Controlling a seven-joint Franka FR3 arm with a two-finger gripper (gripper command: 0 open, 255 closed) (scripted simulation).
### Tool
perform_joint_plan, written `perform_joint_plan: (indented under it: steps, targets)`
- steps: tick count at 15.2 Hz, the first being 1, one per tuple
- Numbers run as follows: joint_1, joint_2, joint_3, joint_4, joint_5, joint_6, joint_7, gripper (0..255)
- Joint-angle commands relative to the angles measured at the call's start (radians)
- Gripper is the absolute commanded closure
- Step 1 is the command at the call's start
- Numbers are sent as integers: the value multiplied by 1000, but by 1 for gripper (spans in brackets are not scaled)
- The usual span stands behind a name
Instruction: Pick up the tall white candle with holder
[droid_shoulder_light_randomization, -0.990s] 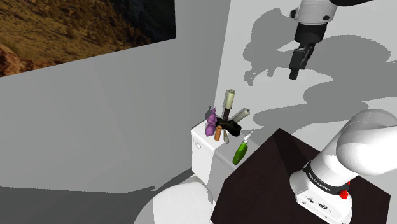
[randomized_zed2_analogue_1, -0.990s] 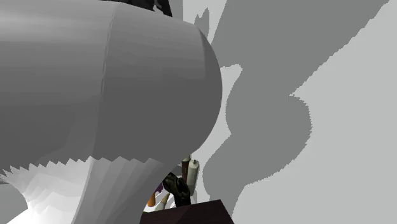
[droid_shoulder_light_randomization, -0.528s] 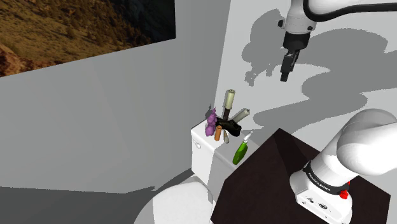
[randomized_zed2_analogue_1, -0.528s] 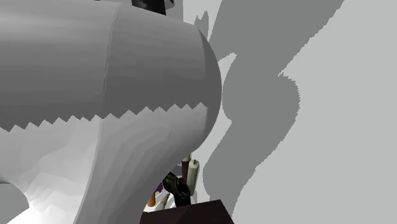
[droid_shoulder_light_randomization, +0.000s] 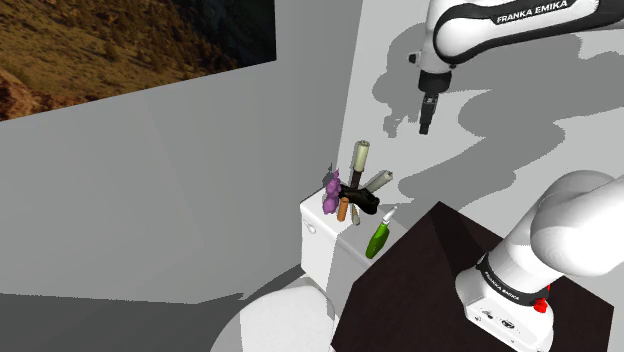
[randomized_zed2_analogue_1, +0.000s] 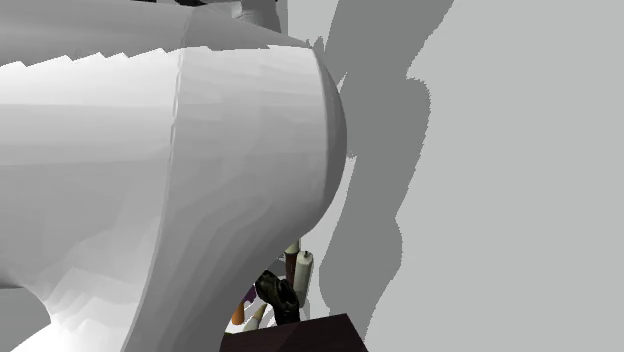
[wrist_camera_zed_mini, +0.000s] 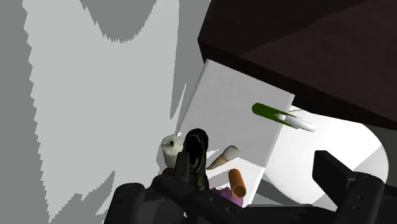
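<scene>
The tall candle is a pale cylinder on a dark stemmed holder, upright among clutter on the white toilet tank. My gripper hangs high above it, toward the shoulder view's right, fingers pointing down. In the wrist view the candle is mostly hidden behind the left finger, and the gripper is open with nothing between its fingers. In the second exterior view the candle peeks out under a big white arm link.
Around the candle on the tank lid lie a black object, a tilted pale candle, an orange piece, a purple object and a green bottle. The dark stand adjoins the tank; the wall is close behind.
The gripper has travelled toward the shoulder view's left and slightly down, closer to above the tank. The things on the tank have not moved.
</scene>
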Motion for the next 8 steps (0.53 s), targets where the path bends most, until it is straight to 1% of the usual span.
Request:
perform_joint_plan:
  steps: [1, 4, 8]
  targets:
    - [7, 73, -27, 22, -5, 59, -59, 0]
    - [20, 189, -60, 64, 2, 142, -143, 0]
    - [33, 350, -90, 137, 33, 238, -260, 0]
